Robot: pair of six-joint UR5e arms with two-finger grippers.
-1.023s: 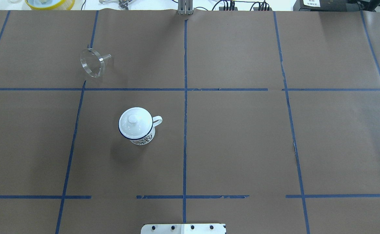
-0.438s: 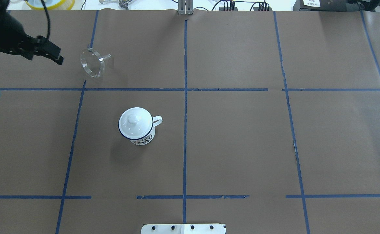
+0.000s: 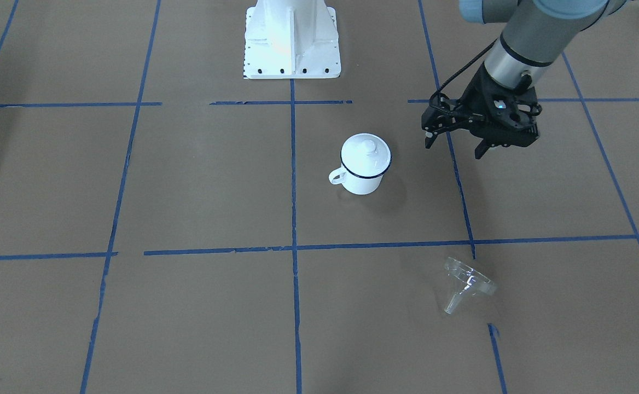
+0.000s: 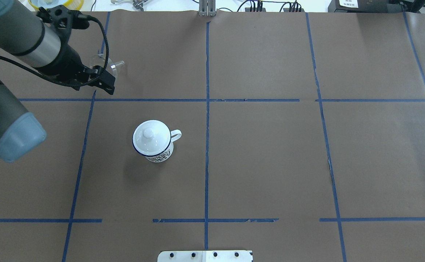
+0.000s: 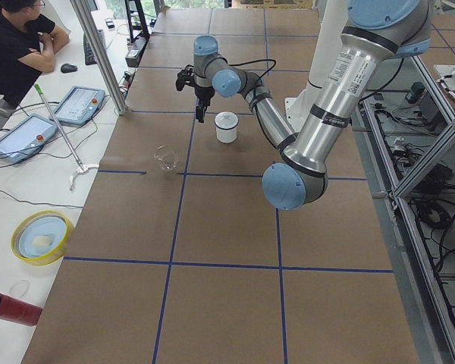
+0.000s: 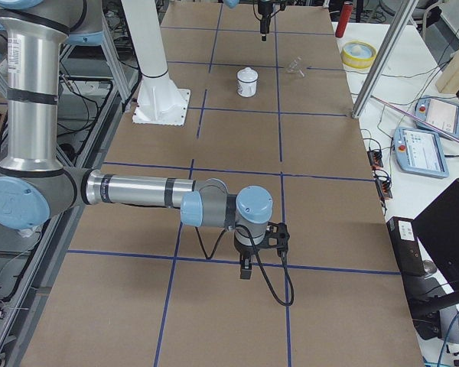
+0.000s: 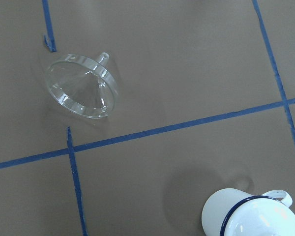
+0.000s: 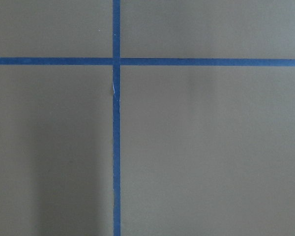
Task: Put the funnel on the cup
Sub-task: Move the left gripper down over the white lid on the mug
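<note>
The clear funnel (image 3: 466,284) lies on its side on the brown paper at the far left; it also shows in the left wrist view (image 7: 83,86). In the overhead view the funnel (image 4: 111,65) is partly hidden behind my left gripper. The white cup (image 3: 364,164) with a dark blue rim stands upright (image 4: 152,142), with a white knobbed lid (image 4: 149,134) on it. My left gripper (image 3: 453,149) is open and empty. It hangs above the table to the left of the cup, short of the funnel (image 4: 98,83). My right gripper (image 6: 246,271) shows only in the exterior right view, low over bare paper; it is open.
Blue tape lines (image 4: 207,109) cross the brown paper. The white robot base (image 3: 292,38) stands at the near edge. Beyond the far edge are a yellow bowl (image 5: 42,236), a red cylinder (image 5: 11,309), a metal post (image 5: 98,53), tablets and a seated operator (image 5: 19,38).
My left arm has come in from the left edge and moved right, over the funnel's place in the overhead view. The funnel and the cup have not moved.
</note>
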